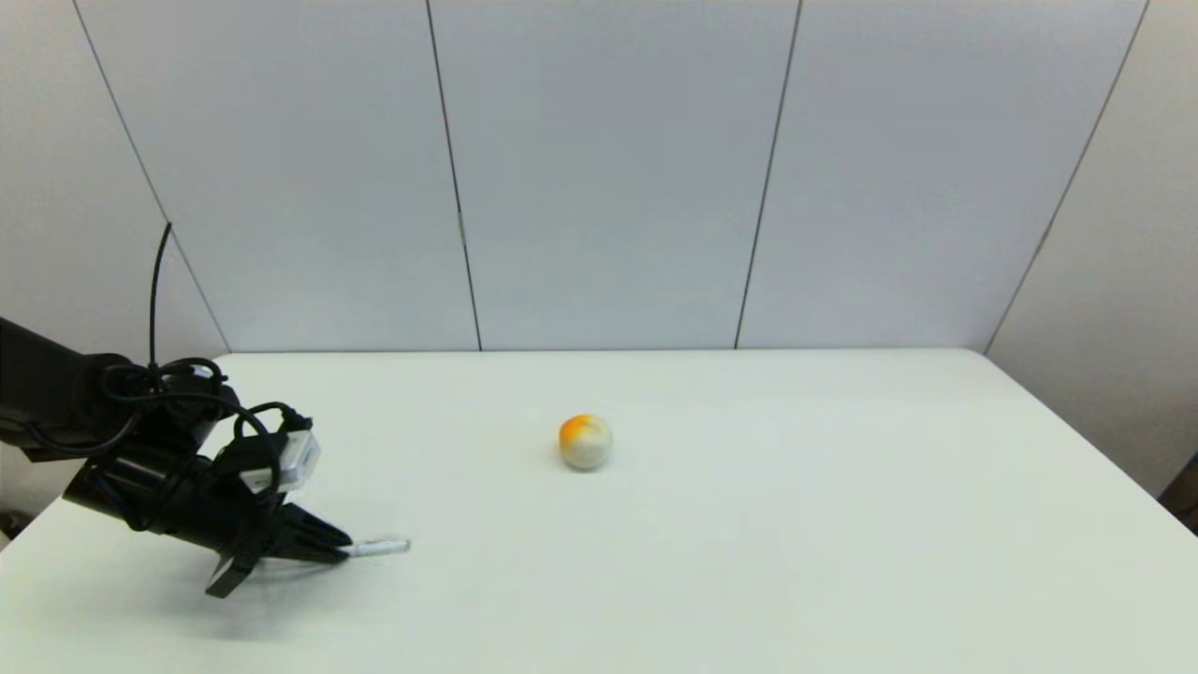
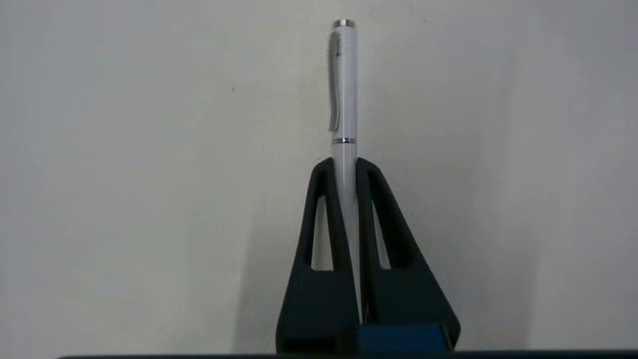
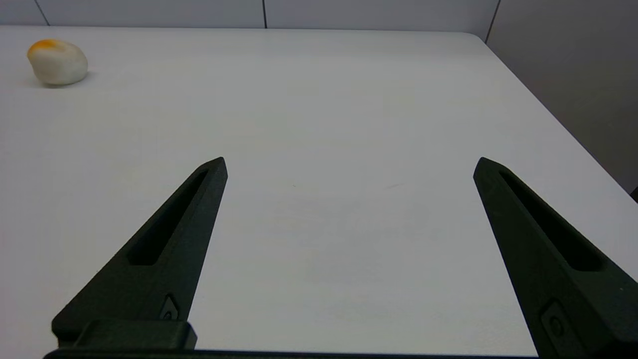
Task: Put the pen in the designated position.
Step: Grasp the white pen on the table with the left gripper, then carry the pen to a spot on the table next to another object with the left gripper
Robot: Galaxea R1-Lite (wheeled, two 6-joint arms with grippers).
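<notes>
A slim white pen [image 1: 379,547] sticks out to the right of my left gripper [image 1: 339,552], low over the table's front left. The left wrist view shows that gripper [image 2: 345,167] shut on the pen [image 2: 344,85], whose clip end and silver cap point away from the fingers; the rest of the barrel is visible between them. My right gripper [image 3: 349,167] shows only in its own wrist view, open, with nothing between its fingers, over the right part of the table.
An orange-and-white ball [image 1: 586,442] rests near the middle of the white table [image 1: 796,524], to the right of and beyond the pen; it also shows as the ball [image 3: 57,62] far off in the right wrist view. Grey wall panels stand behind the table.
</notes>
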